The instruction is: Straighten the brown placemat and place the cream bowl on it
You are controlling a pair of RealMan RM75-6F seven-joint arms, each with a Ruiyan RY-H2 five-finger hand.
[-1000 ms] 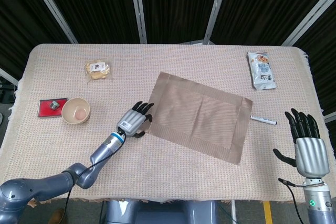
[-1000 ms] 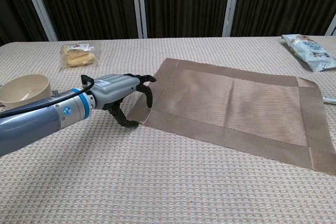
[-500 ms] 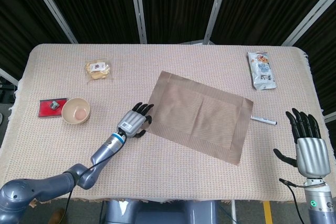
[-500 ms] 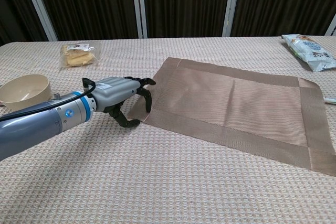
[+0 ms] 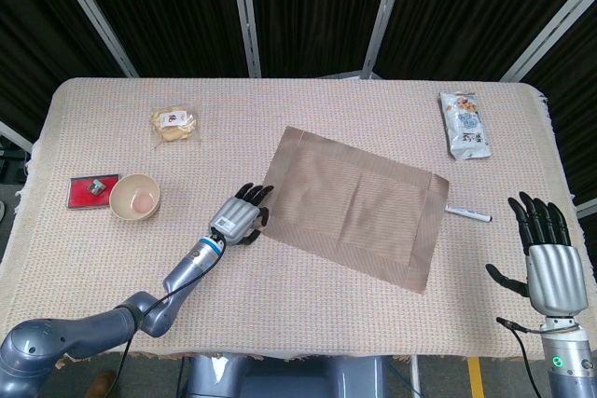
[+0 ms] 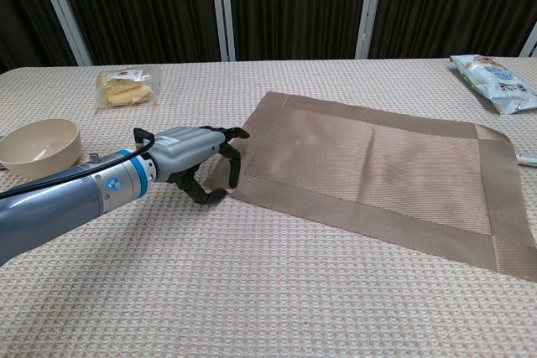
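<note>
The brown placemat [image 5: 359,202] [image 6: 377,165] lies skewed across the middle of the table, its left end turned toward the far side. My left hand [image 5: 241,216] [image 6: 189,155] is closing on the mat's near-left corner, fingers over it and thumb beside its edge, and the corner still lies on the table. The cream bowl [image 5: 135,198] [image 6: 39,144] stands upright on the tablecloth to the left of that hand, apart from it. My right hand [image 5: 550,263] hovers with fingers spread and nothing in it, beyond the table's near-right corner; only the head view shows it.
A red packet [image 5: 91,190] lies just left of the bowl. A clear snack bag [image 5: 173,125] [image 6: 126,87] sits at the far left. A printed snack packet [image 5: 464,125] [image 6: 495,81] lies at the far right. A white pen [image 5: 468,213] rests beside the mat's right edge.
My left hand has closed a little at the mat's corner, barely moving, and the mat lies where it was. The right hand and the bowl have stayed put.
</note>
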